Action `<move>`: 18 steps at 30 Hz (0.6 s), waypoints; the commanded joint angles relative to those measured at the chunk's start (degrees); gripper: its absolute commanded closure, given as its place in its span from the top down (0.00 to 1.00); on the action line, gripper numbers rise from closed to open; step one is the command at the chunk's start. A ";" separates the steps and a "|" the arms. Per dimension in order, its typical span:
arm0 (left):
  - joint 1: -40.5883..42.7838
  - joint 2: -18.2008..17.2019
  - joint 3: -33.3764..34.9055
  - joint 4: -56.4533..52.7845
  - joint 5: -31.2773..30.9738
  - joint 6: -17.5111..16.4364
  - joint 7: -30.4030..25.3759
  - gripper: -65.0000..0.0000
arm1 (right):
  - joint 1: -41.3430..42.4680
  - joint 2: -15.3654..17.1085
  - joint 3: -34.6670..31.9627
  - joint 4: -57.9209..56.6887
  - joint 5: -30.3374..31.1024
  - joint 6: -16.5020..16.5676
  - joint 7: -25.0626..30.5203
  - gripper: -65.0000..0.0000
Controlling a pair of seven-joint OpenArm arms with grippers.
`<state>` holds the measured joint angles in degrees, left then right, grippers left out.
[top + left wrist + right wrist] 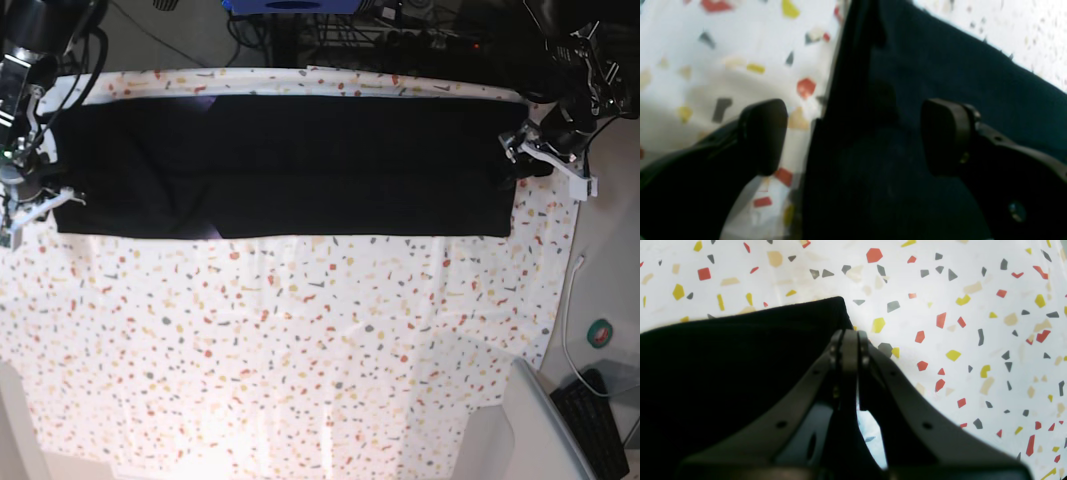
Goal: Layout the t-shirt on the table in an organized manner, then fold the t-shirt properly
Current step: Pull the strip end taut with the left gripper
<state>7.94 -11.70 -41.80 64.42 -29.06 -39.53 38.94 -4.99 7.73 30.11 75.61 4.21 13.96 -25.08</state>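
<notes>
Left gripper stands with its black pads spread wide, straddling the edge of the soft matte black t-shirt with nothing pinched; right gripper has its jaws pressed together at a corner of the same cloth, and whether fabric is caught between them cannot be told. The shirt lies as a long flat band on the white terrazzo-flecked table, long axis running across the base view between the two arms, near the far edge. No print, tag or legible writing shows.

T-shirt matt black cloth; table cover smooth, speckled, w/ slight sheen.
</notes>
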 commanded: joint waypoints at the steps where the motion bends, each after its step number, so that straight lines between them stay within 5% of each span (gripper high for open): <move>1: -0.43 -0.12 0.35 -0.20 0.27 -0.47 1.19 0.91 | 0.55 0.93 0.09 0.83 0.23 -0.02 1.21 0.00; 14: -0.96 0.85 6.86 -0.91 0.27 -0.43 1.28 0.90 | 0.55 0.93 0.09 0.83 0.23 -0.02 1.21 0.00; 18: -0.96 0.76 6.59 -0.99 0.27 -0.43 1.28 0.70 | 0.55 0.93 0.09 0.83 0.23 -0.02 1.21 0.00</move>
<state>6.70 -10.79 -35.22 63.35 -30.09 -39.94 37.89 -5.02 7.70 30.11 75.61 4.21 13.96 -25.08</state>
